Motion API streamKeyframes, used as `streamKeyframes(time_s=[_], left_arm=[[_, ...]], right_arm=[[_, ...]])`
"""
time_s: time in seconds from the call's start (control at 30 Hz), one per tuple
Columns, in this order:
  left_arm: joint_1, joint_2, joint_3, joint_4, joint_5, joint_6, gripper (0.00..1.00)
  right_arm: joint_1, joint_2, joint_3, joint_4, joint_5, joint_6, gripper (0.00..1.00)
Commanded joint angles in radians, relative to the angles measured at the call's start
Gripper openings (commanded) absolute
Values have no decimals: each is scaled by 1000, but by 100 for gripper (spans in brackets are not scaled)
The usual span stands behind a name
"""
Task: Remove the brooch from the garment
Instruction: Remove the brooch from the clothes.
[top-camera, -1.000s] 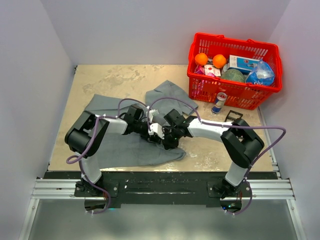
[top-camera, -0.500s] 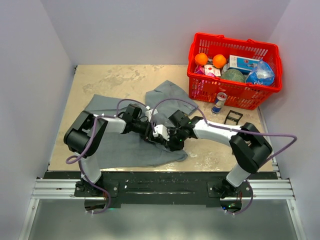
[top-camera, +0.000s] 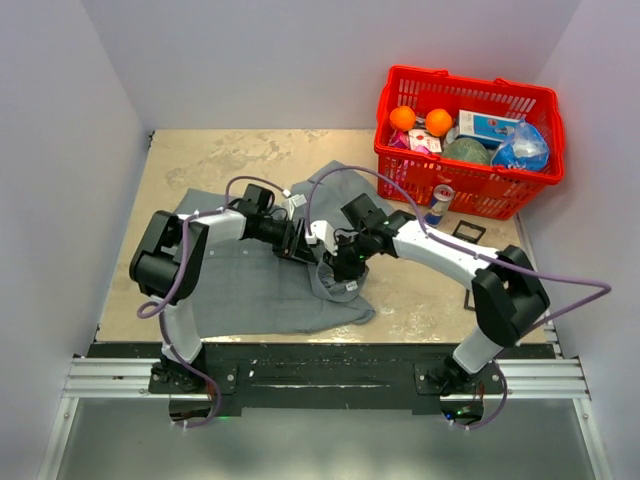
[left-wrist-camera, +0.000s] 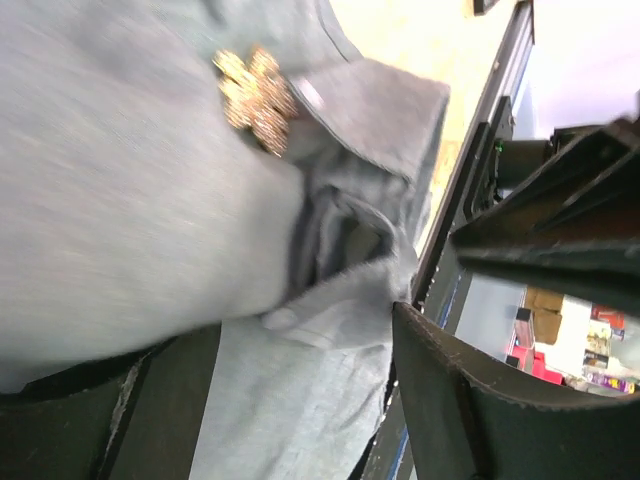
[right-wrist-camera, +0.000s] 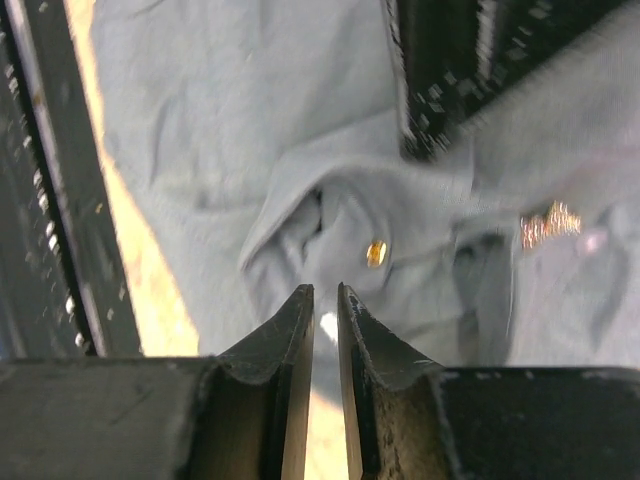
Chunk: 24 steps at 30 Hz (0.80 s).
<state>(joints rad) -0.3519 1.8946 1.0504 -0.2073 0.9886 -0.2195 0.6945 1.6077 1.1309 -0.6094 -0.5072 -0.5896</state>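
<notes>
Your left gripper just let go: fingers now wide, cloth loose between them. Right gripper has eased to a narrow slit; can't tell if it pinches cloth. Both arms rose near the table's middle, lifting a fold of the garment. Brooch still pinned by the collar fold there. Not off yet; looks like a regrasp.

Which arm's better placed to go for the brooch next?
Probably left. The left gripper stands wide open with the brooch on the garment ahead of it. The right gripper is barely parted, and the brooch sits off to one side of its view.
</notes>
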Motion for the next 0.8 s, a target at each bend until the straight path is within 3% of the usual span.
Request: streamKeyframes(time_s=[0.0, 0.33, 0.53, 0.77], left_arm=[[13, 32, 72, -72, 12, 55, 74], [-5, 113, 89, 0, 154, 51, 83], [-56, 109, 60, 138, 142, -37, 84], [-111, 146, 66, 132, 81, -30, 81]], right_arm=[[30, 57, 23, 125, 9, 94, 19], [94, 41, -132, 204, 131, 126, 18], [94, 40, -195, 252, 170, 159, 19], [92, 3, -181, 189, 202, 146, 20]])
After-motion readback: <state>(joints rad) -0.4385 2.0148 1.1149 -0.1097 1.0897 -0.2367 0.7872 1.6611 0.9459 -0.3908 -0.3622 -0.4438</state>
